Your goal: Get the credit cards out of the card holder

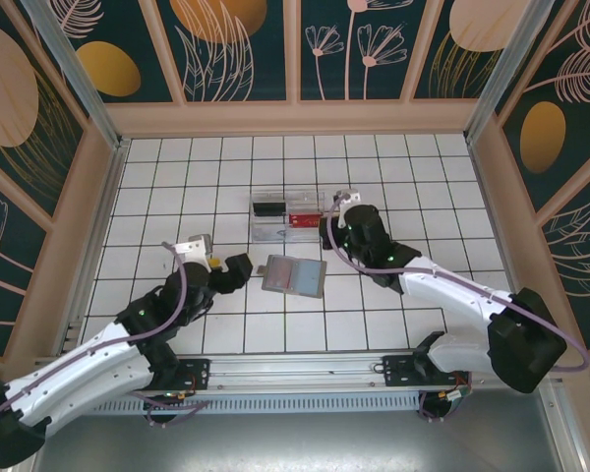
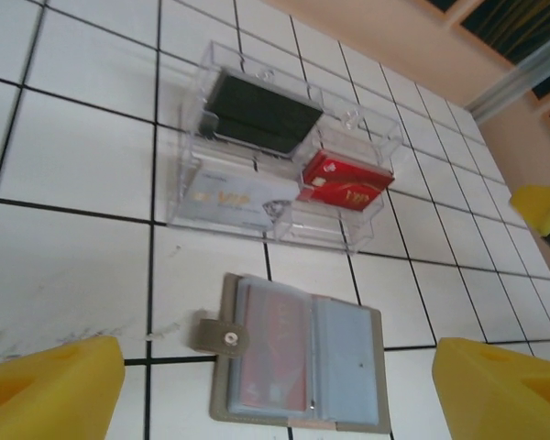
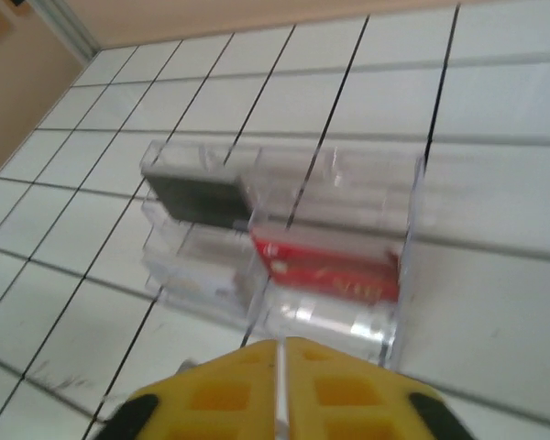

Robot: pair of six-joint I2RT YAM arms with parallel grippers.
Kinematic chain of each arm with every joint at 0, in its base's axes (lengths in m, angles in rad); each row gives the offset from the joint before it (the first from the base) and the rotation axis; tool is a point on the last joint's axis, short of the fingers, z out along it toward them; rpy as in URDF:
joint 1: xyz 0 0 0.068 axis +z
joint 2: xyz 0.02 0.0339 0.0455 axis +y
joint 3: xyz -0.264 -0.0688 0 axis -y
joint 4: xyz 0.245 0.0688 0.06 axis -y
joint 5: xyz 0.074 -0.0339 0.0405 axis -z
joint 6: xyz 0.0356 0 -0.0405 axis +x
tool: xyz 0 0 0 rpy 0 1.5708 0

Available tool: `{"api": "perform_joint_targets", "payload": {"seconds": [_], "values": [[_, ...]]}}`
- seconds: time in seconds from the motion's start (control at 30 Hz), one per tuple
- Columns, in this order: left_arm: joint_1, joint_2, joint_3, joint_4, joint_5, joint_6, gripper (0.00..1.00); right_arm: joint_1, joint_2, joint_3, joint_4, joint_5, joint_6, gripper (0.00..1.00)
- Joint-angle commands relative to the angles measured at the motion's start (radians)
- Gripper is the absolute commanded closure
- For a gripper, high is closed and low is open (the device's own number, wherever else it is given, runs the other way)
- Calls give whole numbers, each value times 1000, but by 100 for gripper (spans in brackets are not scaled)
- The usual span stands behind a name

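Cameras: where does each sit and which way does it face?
Top external: above and behind the bases, looking down on the tiled table; both arms, left gripper and right gripper show.
Left wrist: low over the table, facing the open card holder, clear tray beyond; its yellow fingers spread at the bottom corners.
Right wrist: tilted down at the clear tray; its shut yellow fingers at the bottom edge.
Shared: both wrist views show the tray and its red card; top and left wrist share the card holder.
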Motion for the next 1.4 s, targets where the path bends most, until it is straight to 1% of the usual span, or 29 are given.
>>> {"api": "perform_joint_targets", "payload": {"seconds": [0.0, 0.03, 0.2, 0.27, 0.33, 0.4, 0.47, 0.57, 0.73, 0.77, 0.93, 1.13, 1.37], "values": [[-4, 62, 15, 100, 71, 6, 16, -2, -50, -96, 72, -77, 164, 99], [-3, 80, 16, 111, 78, 5, 18, -2, -58, -124, 83, -76, 185, 100], [-4, 174, 16, 172, 95, -7, 20, 0, -68, -233, 101, -76, 268, 100], [-3, 208, 11, 202, 109, -10, 22, 4, -64, -267, 116, -119, 293, 100], [-3, 248, 6, 233, 122, -17, 24, 10, -56, -290, 125, -129, 310, 95], [-2, 295, 4, 271, 153, -23, 26, 15, -48, -307, 123, -121, 332, 94], [-3, 340, 3, 301, 177, -29, 27, 17, -34, -318, 129, -121, 345, 87], [-4, 400, -1, 343, 210, -39, 31, 26, 0, -316, 134, -128, 352, 83], [-3, 492, 14, 388, 240, -33, 34, 37, 62, -303, 160, -136, 356, 81], [-3, 509, 18, 393, 242, -28, 37, 38, 78, -298, 165, -143, 360, 80], [-3, 579, 46, 412, 262, -1, 44, 60, 154, -276, 179, -148, 368, 78], [-4, 657, 71, 412, 245, 20, 44, 69, 205, -270, 189, -146, 378, 79], [-2, 749, 105, 387, 202, 29, 44, 73, 214, -262, 182, -145, 371, 78]]}}
